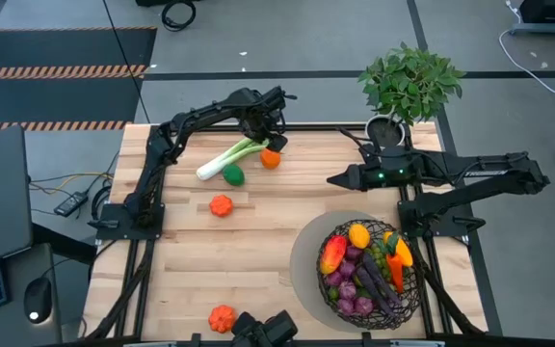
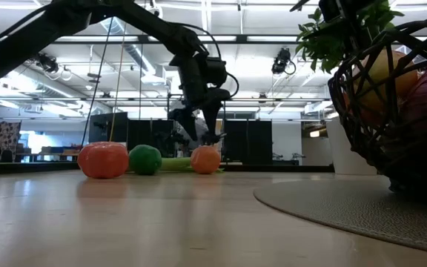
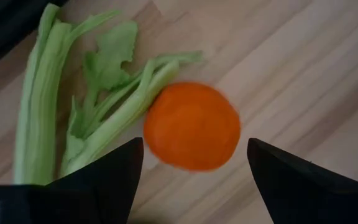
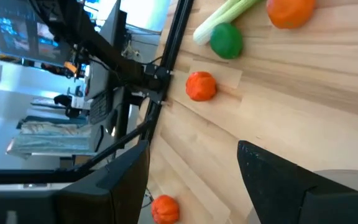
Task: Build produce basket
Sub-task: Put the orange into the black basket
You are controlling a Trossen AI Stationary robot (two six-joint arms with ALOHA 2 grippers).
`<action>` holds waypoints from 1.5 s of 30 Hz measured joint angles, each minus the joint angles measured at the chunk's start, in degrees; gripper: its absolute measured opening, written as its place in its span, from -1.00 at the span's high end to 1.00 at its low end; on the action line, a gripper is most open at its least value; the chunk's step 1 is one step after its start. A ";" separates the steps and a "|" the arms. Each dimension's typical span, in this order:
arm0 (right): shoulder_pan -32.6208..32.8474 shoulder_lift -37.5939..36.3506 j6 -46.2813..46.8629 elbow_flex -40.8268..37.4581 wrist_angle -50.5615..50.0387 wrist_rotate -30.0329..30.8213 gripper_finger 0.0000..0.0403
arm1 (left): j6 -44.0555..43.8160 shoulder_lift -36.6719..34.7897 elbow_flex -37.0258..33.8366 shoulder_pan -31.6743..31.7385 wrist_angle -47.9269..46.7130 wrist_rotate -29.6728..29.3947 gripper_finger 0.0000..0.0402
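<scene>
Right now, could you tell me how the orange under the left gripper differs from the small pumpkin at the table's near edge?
The orange is smooth and round; the small pumpkin is ribbed with a lumpy outline. The orange lies at the far side, touching the leek, while the pumpkin sits by the near edge. The open left gripper hovers over the orange; a black object is right beside the pumpkin. Both are orange-coloured and rest on the table, outside the basket.

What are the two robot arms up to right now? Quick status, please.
Left hand open, poised over the orange beside the leek. Right hand open, waiting mid-table. Basket already part filled. Nothing blocking the orange.
</scene>
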 joint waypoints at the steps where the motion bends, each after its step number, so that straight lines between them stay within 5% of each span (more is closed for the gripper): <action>1: -0.08 0.02 -0.28 0.00 -0.19 -0.19 -0.23 | -1.09 0.03 0.00 0.00 0.30 -0.11 -0.46; 32: -0.36 0.02 -6.21 0.00 -1.66 -5.70 -0.23 | -10.18 5.15 0.13 -4.73 4.39 5.49 -0.45; 45: -0.36 -0.02 -10.22 0.00 -3.15 -6.65 -0.23 | -8.92 5.54 2.93 -8.28 3.97 12.49 -0.02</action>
